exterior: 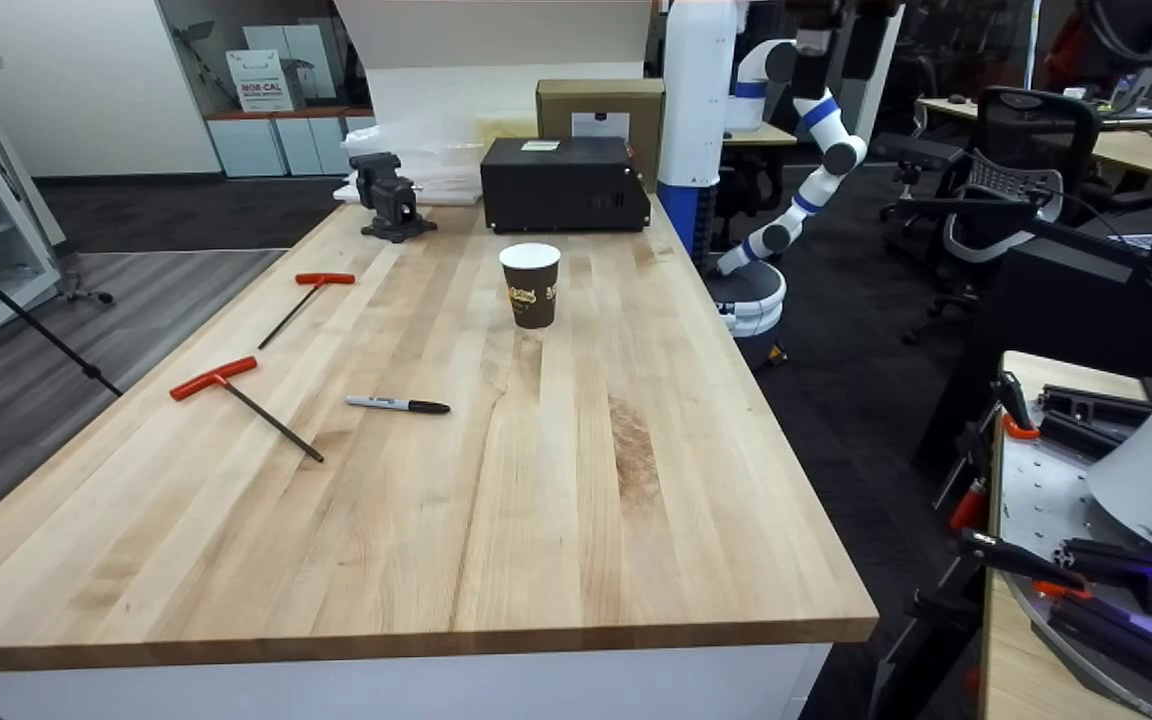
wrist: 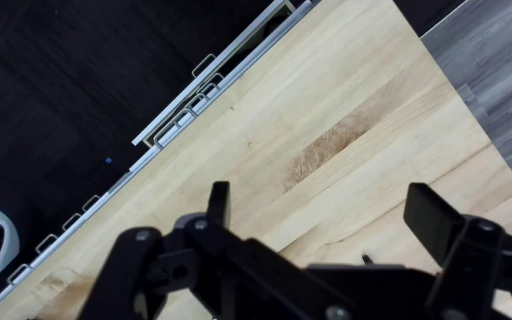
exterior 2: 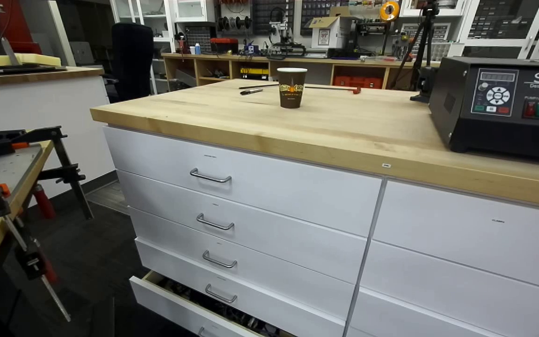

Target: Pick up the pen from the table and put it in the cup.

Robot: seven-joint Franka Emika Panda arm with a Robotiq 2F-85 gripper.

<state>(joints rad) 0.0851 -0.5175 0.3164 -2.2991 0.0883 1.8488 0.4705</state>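
The pen (exterior: 396, 404), grey-white with a black cap, lies flat on the light wooden table (exterior: 536, 540). It also shows in an exterior view (exterior 2: 251, 91), and in the wrist view only its dark tip (wrist: 366, 258) shows past the gripper body. The dark brown cup (exterior: 533, 292) with a pale rim stands upright behind the pen; it also shows in an exterior view (exterior 2: 291, 89). I cannot make out the cup in the wrist view. My gripper (wrist: 319, 195) is wide open and empty, high above the table; its dark fingers (exterior: 841, 70) hang at the top edge of an exterior view.
Two red-handled T-shaped tools (exterior: 216, 378) (exterior: 326, 279) lie left of the pen. A black box-shaped device (exterior: 566, 185) and a small dark vise (exterior: 393, 200) stand at the table's far end. A lower drawer (exterior 2: 194, 309) is pulled out.
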